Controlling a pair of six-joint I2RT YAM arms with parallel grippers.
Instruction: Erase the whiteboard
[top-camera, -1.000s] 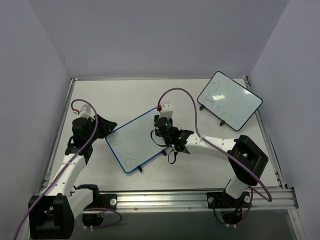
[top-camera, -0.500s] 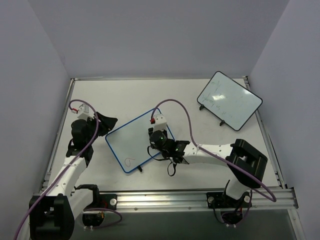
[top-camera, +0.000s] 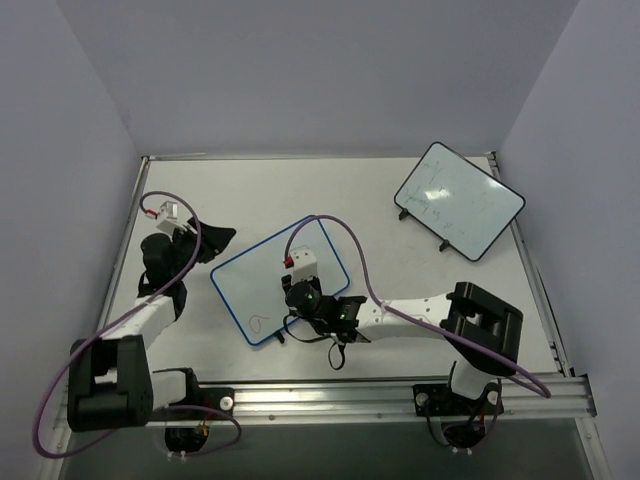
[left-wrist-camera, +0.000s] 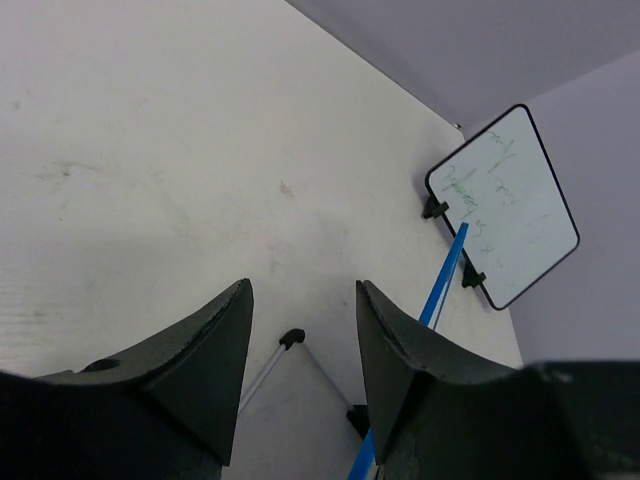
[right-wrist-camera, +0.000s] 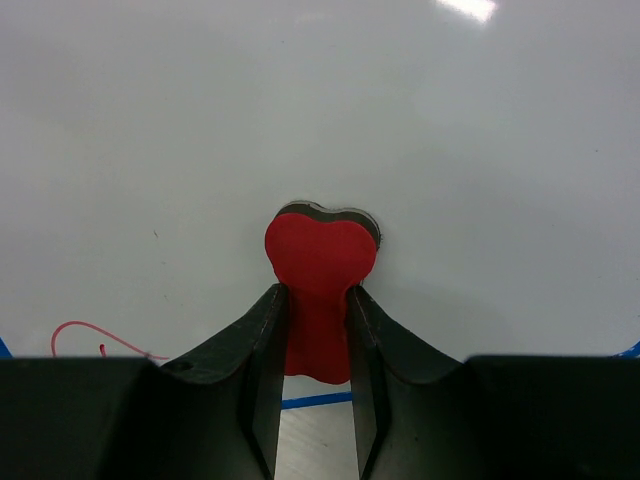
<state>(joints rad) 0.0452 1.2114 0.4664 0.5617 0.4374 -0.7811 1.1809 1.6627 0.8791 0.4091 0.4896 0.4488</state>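
Starting at the left: the left hand (left-wrist-camera: 300, 300) is spread wide with nothing between its fingers, parked just off the left edge of the whiteboard (top-camera: 250, 280). From its wrist cam you only catch the blue rim edge-on, just past the right finger.

The whiteboard is propped at a tilt above the tabletop (top-camera: 400, 270), between the two hands and mostly under the right one. Nearly all of it looks clean. What's left is one small red scribble (top-camera: 260, 322) near the corner closest to the arm bases.

The right hand (top-camera: 300, 296) is clamped narrow on a red eraser pad (right-wrist-camera: 320, 265), tip down on the white surface. It looks pressed on, though I can't swear it's touching. So I'd call this mid-wipe, near the end. The scribble sits left of the pad and back toward the wrist, so the next move would be dragging the pad that way, keeping pressure on without running off the rim.

Well off to the right of that hand stands the black-rimmed board (top-camera: 458, 200). It has faint greenish marks, too faint to read. No brands or labels I can make out anywhere.
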